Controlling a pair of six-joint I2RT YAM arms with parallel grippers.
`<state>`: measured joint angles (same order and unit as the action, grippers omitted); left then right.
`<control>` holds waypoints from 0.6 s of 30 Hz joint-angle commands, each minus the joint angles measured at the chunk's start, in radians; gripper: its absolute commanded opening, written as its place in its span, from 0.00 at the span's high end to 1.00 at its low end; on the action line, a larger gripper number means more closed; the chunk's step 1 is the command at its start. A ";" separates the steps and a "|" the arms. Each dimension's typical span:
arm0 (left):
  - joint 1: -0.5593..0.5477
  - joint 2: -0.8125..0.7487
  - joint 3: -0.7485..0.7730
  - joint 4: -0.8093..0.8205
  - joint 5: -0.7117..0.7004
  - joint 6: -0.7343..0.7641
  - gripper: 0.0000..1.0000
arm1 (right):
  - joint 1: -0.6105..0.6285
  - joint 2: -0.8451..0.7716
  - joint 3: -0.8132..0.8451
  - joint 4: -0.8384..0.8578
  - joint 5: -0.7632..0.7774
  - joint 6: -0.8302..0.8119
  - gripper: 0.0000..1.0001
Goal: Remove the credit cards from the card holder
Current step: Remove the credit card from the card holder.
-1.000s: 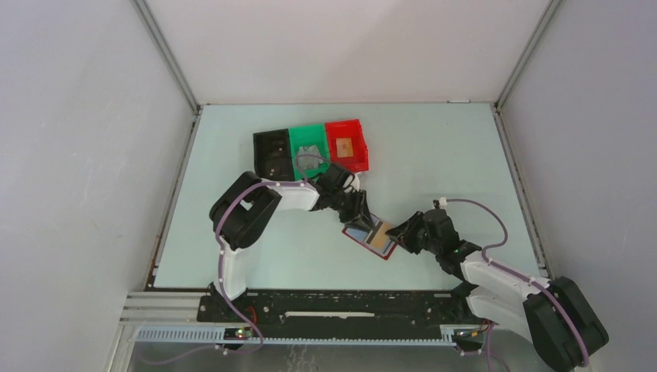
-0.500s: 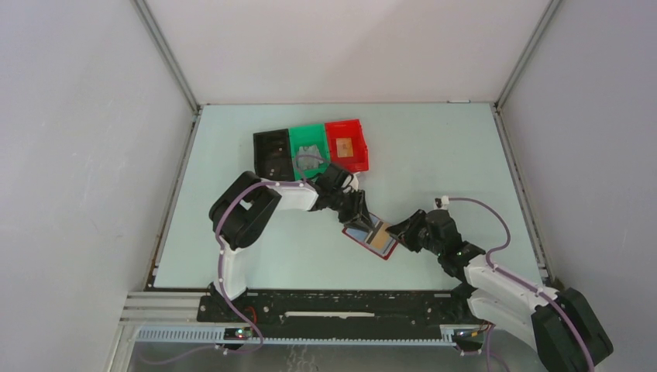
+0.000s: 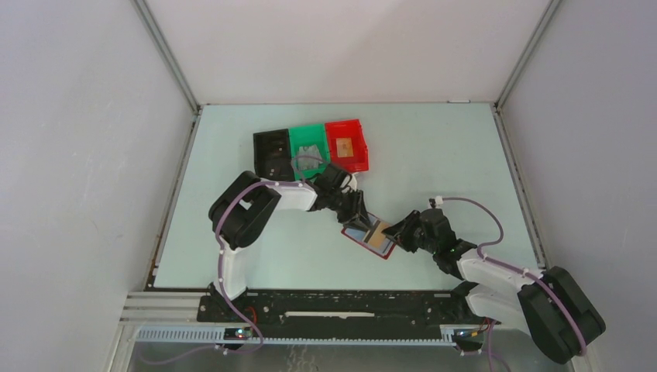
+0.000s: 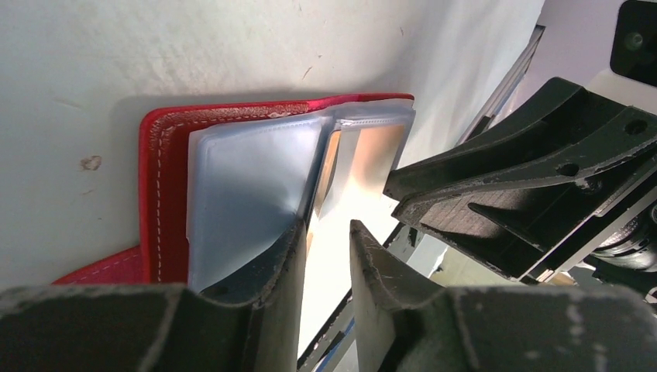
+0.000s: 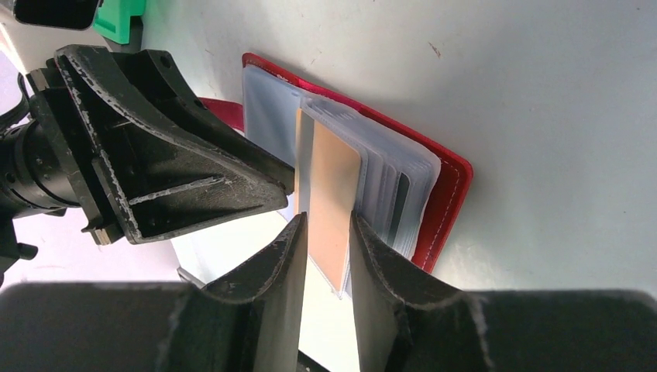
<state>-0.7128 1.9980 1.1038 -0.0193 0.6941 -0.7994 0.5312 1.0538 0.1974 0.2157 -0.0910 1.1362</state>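
The dark-red card holder [image 3: 358, 241] lies open on the table between the arms, its clear sleeves fanned out [image 5: 445, 201]. My right gripper [image 5: 325, 221] is partly open around the tan card [image 5: 333, 201], which stands in a raised sleeve; in the top view the gripper [image 3: 392, 232] sits at the holder's right edge. My left gripper [image 4: 325, 229] is open by a narrow gap with nothing in it. Its left finger [image 4: 283, 260] rests on the light blue page [image 4: 248, 186]. A dark-striped card edge [image 5: 399, 203] shows in the stacked sleeves.
A black bin [image 3: 273, 153], a green bin [image 3: 297, 141] holding a grey card [image 3: 309, 156], and a bright red bin [image 3: 361, 151] holding a tan piece [image 3: 345, 146] stand in a row behind the holder. Grey walls enclose the table on three sides.
The right gripper has edged left onto the holder. The left gripper and the holder stay put.
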 commanded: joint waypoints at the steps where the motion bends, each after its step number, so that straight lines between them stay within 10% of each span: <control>1: 0.004 -0.024 -0.028 0.050 0.034 -0.019 0.69 | 0.011 0.018 0.007 0.004 0.014 0.004 0.65; 18: 0.005 -0.015 -0.048 0.133 0.093 -0.061 0.93 | 0.010 0.050 0.001 0.005 0.023 0.007 0.66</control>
<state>-0.6975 1.9980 1.0691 0.0292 0.6960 -0.8253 0.5316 1.0771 0.1974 0.2424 -0.0887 1.1431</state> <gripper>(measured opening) 0.107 0.346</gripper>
